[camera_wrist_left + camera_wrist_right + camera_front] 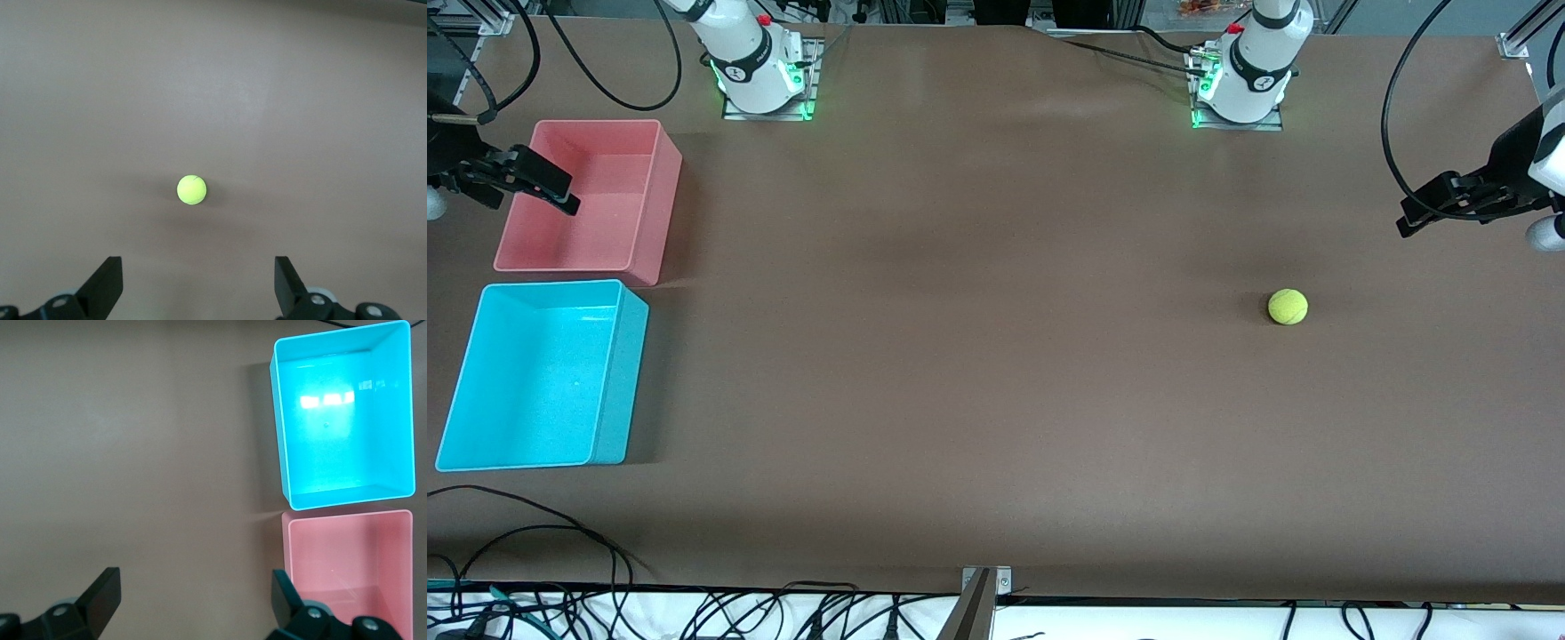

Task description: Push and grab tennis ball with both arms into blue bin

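The tennis ball (1288,307) lies on the brown table toward the left arm's end. In the left wrist view it (191,189) sits apart from the open fingers, roughly in line with the gap between them. My left gripper (1407,224) hangs open and empty above the table near that end, touching nothing. The blue bin (619,391) stands empty at the right arm's end, nearer the front camera than the pink bin. It also shows in the right wrist view (281,427). My right gripper (562,201) is open and empty over the pink bin's edge.
The pink bin (596,123) stands empty beside the blue bin, closer to the arm bases; it also shows in the right wrist view (347,514). Cables run along the table's edge nearest the front camera. A metal bracket (985,582) sits at that edge.
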`<state>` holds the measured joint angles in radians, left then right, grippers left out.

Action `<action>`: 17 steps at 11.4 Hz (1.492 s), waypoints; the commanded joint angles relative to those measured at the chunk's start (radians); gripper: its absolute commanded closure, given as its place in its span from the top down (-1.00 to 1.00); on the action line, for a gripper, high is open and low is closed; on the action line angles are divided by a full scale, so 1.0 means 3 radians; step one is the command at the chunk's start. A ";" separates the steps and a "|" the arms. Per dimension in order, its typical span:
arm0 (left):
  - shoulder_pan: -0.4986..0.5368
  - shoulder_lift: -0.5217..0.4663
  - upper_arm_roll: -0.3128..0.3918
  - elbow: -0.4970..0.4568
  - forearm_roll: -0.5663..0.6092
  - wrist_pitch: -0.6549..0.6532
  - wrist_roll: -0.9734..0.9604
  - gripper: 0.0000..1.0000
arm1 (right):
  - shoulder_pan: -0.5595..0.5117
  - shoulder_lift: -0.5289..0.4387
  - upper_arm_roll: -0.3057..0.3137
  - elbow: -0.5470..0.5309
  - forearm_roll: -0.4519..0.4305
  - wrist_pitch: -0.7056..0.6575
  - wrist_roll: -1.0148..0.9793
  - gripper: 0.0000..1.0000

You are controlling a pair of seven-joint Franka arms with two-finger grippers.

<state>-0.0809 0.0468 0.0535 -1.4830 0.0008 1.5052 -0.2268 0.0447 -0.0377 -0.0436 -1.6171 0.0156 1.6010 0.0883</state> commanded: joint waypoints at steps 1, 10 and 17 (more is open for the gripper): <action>0.0014 0.0038 -0.0015 0.0086 0.0095 -0.0088 -0.0026 1.00 | 0.0020 -0.0023 0.0007 0.0021 0.0035 -0.0009 0.0053 1.00; 0.0055 0.0054 0.0021 0.0075 0.0095 -0.0114 -0.0026 1.00 | 0.0030 -0.0043 -0.0003 0.0026 0.0035 -0.0044 -0.0002 1.00; 0.0019 0.0054 0.0001 0.0075 0.0095 -0.0139 -0.0026 1.00 | 0.0066 -0.0012 0.0007 0.0124 0.0009 -0.0029 -0.0018 1.00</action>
<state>-0.0658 0.0529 0.0611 -1.4831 0.0012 1.4860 -0.2286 0.0627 -0.0389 -0.0382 -1.5922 0.0156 1.6012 0.0869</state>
